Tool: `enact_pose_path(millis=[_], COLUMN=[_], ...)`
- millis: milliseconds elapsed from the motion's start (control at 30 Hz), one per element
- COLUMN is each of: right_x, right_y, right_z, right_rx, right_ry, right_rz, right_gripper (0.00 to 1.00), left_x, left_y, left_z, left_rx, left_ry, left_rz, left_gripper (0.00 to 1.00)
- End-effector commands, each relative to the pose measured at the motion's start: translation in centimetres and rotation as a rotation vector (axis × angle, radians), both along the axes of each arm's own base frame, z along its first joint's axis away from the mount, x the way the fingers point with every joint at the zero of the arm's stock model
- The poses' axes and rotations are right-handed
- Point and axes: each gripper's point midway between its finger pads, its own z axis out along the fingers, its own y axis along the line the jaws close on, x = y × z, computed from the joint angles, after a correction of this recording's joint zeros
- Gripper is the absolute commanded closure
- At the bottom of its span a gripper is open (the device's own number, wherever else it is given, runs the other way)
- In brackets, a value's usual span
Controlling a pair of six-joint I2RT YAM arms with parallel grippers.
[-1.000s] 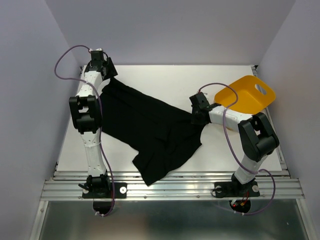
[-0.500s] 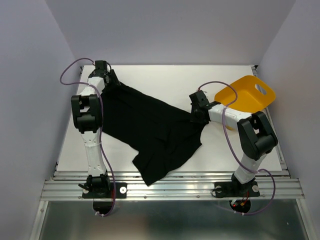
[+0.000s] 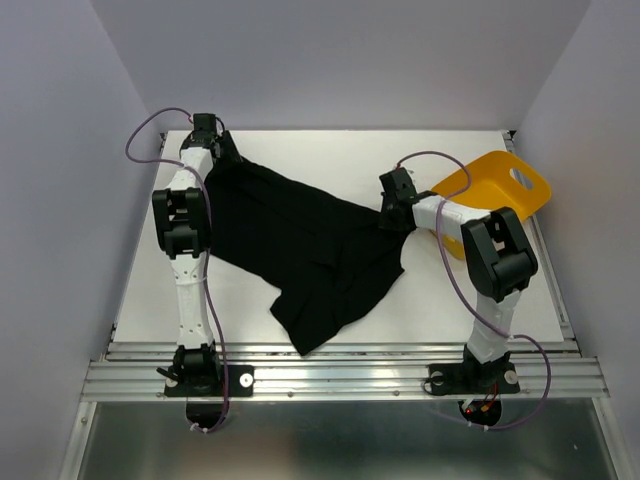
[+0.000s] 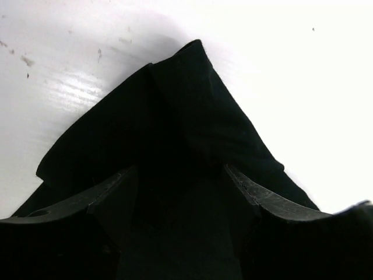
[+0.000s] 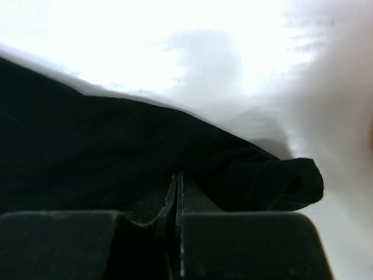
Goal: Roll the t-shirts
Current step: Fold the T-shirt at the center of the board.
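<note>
One shirt [image 3: 300, 250] is all that shows, black on the white table [image 3: 340, 150]. It spreads from the 10 o'clock corner across the middle to a crumpled end near 6 o'clock. Its folds are hard to read from above, black on black, and sleeves and collar cannot be picked out.

The left gripper [image 3: 217, 150] is at 10 o'clock over the shirt's far corner, and from above its jaws are lost against the cloth. The wrist view shows them standing wide apart, a finger [image 4: 111, 201] on each side of a peaked corner of cloth, not closed on it. Whether the tips touch the cloth cannot be told.

The right gripper [image 3: 393, 213] is toward 2 o'clock from the middle, at the shirt's right edge. Its wrist view shows the jaws pressed together with bunched cloth pinched at their tips, though the pinch itself is dark and blurred.

A yellow tub [image 3: 500, 185] stands tilted at 2 o'clock, its handle slot toward the far right. The right arm [image 3: 495, 255] covers its near-left part, so what it holds cannot be told.
</note>
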Motion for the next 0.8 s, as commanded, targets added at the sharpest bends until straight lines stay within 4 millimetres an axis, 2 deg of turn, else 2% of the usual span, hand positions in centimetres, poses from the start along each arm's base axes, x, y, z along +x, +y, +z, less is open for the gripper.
enact_pose_path(millis=[0,67,100,167,200,300,333,400,500,533,567,600,667,700,767], right_x=[1.9,2.5,2.9,3.3,3.4,3.5,3.4,3.1,1.9,1.2,0.7,0.2,-1.3,-2.0,-3.1], right_y=[-0.4,0.2,0.9,1.3,1.4,2.3,2.6,3.4,5.4,6.5,7.0,7.5,8.9,9.1,9.8], right_z=[-0.8,0.5,1.9,3.5,4.9,7.8,8.5,9.6,11.8,12.9,12.9,13.2,13.8,13.3,12.8], right_rx=[-0.016,0.006,0.034,0.052,0.064,0.116,0.134,0.153,0.19,0.207,0.209,0.21,0.213,0.21,0.213], right_ry=[-0.004,-0.028,-0.054,-0.082,-0.107,-0.153,-0.161,-0.178,-0.224,-0.241,-0.24,-0.244,-0.252,-0.242,-0.23], right_rz=[0.006,0.029,0.045,0.067,0.072,0.1,0.112,0.134,0.184,0.214,0.228,0.24,0.276,0.282,0.301], right_gripper=[0.99,0.99,0.98,0.97,0.96,0.91,0.87,0.84,0.81,0.79,0.78,0.77,0.74,0.73,0.71], left_x=[0.1,0.8,1.0,1.0,0.8,-0.5,-1.0,-2.2,-5.3,-6.9,-8.2,-10.0,-12.2,-14.4,-16.4], left_y=[-0.5,-0.4,-0.4,-0.4,-0.5,0.3,0.5,1.2,3.3,4.0,5.3,5.9,7.1,8.0,8.7], left_z=[0.7,3.0,5.2,7.8,10.5,14.4,14.8,15.4,14.8,14.4,13.9,13.1,12.4,11.7,11.2], left_rx=[-0.011,-0.005,0.0,0.001,0.005,0.046,0.058,0.081,0.145,0.159,0.173,0.177,0.176,0.166,0.16], left_ry=[0.021,-0.024,-0.059,-0.102,-0.145,-0.192,-0.191,-0.182,-0.113,-0.078,-0.046,-0.012,0.024,0.044,0.06], left_rz=[-0.03,-0.034,-0.037,-0.042,-0.043,-0.013,-0.003,0.025,0.118,0.146,0.204,0.228,0.271,0.312,0.348], left_gripper=[0.3,0.3,0.3,0.3,0.3,0.29,0.29,0.28,0.28,0.28,0.29,0.29,0.31,0.31,0.32])
